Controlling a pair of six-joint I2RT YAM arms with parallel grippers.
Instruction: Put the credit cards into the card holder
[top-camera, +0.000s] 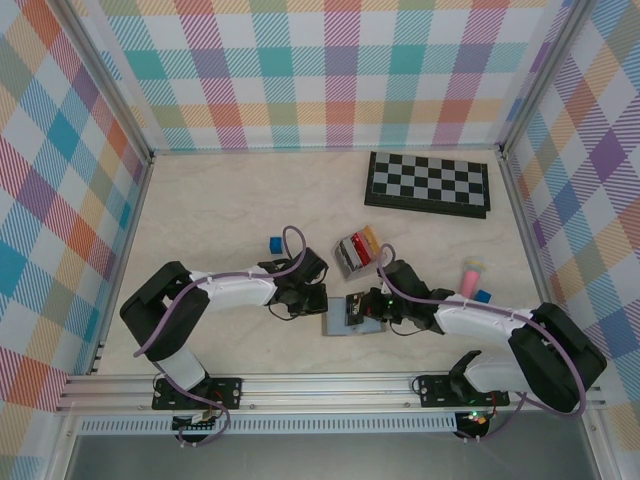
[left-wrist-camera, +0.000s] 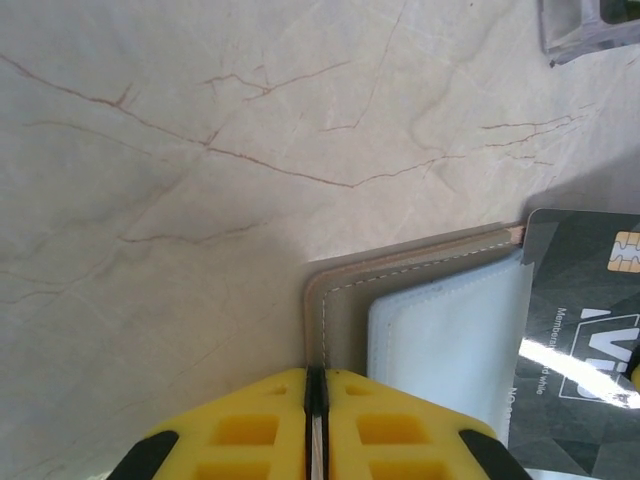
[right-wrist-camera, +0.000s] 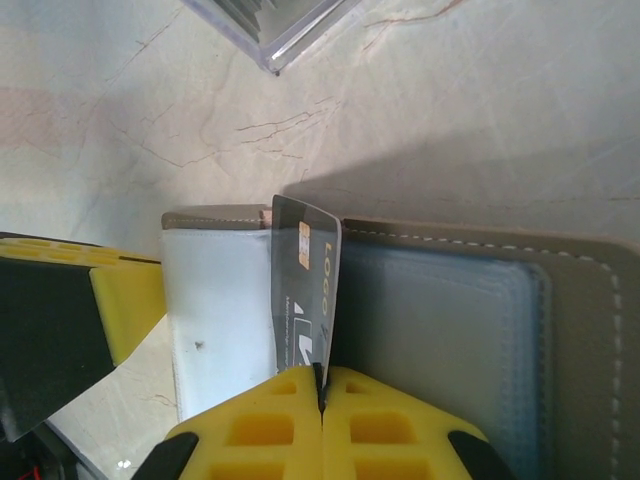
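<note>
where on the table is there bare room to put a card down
Widest bare patch: far left of the table, between the left wall, the chessboard and the blue cube. A smaller strip lies between chessboard and pink object. Crowded: the near middle, where the left hand, right hand, holder and rack bunch.

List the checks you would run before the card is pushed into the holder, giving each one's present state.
1. Right gripper shut on the black card: ok.
2. Left gripper clamps the card holder edge: ok.
3. The card holder lies open on the table: ok.
4. The card's leading edge is inside a pocket: cannot tell.
5. The card rack stands apart from the holder: ok.
</note>
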